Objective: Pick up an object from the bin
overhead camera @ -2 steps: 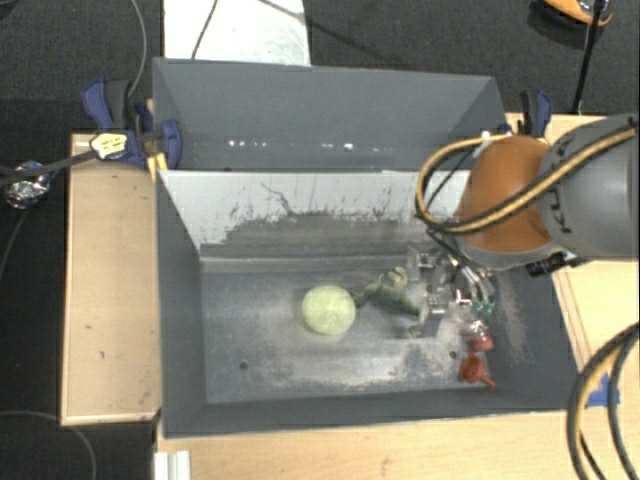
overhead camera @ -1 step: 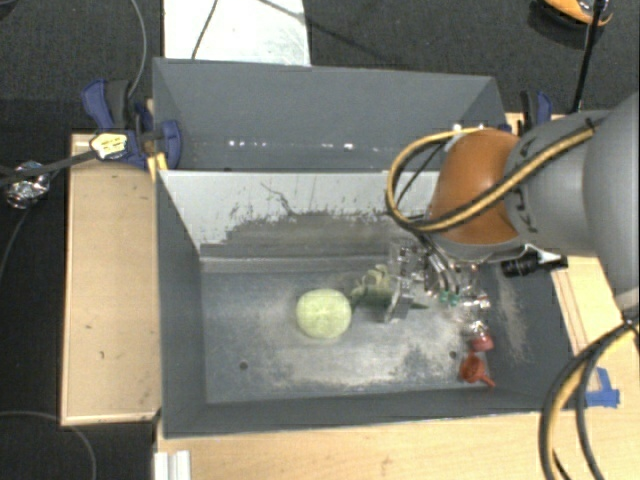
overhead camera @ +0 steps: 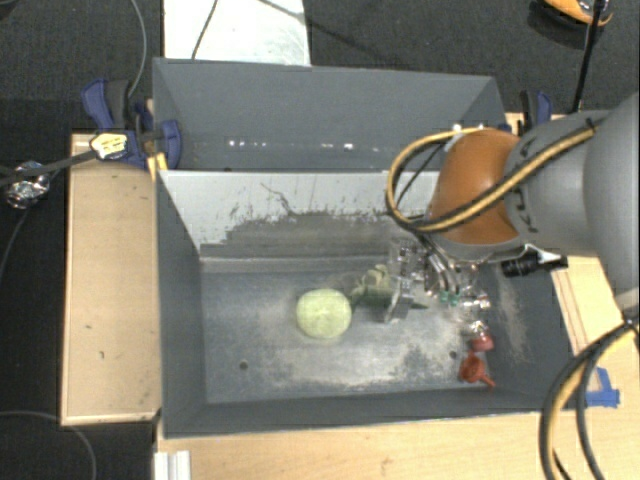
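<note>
My gripper [overhead camera: 408, 290] is low over the middle of the bin floor, under the orange wrist cover. A small dark green, lumpy thing [overhead camera: 371, 287] lies right against its left side; whether it is held I cannot tell. A pale green ball [overhead camera: 323, 314] rests on the floor a little further left, apart from the gripper. To the gripper's right lies a small pale, clear-looking piece [overhead camera: 470, 304].
A red, irregular thing [overhead camera: 477, 360] lies near the bin's front right corner. The arm and its looped cables hang over the right part of the bin. The floor left of the ball is bare metal.
</note>
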Robot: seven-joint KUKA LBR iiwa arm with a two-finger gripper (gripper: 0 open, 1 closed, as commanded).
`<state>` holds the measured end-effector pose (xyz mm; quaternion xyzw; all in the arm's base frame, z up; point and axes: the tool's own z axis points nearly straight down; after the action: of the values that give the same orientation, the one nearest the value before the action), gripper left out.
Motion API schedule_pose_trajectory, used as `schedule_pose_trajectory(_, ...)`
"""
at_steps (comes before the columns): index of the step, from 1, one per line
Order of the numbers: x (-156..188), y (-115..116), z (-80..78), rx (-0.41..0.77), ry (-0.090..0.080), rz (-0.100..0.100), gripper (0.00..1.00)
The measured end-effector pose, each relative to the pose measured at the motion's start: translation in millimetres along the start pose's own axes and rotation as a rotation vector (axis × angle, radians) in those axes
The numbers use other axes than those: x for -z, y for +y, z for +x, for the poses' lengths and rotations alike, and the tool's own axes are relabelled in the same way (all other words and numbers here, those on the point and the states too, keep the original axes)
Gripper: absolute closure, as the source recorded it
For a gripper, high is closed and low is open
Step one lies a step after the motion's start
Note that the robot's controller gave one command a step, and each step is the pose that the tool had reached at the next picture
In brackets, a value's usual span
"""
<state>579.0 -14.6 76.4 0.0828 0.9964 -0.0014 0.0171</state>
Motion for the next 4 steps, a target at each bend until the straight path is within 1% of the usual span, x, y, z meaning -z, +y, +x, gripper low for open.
schedule_pose_trajectory(1, 42.1, 3.1, 5.1, -0.007, 0.018, 0.001, 1.00)
schedule_pose_trajectory(2, 96.3, 1.3, -14.6, 0.032, -0.004, 0.000, 0.00)
schedule_pose_trajectory(3, 96.2, 1.3, -14.5, 0.033, -0.003, 0.000, 0.00)
schedule_pose_trajectory(4, 48.1, 28.0, -2.5, -0.011, -0.013, -0.002, 0.00)
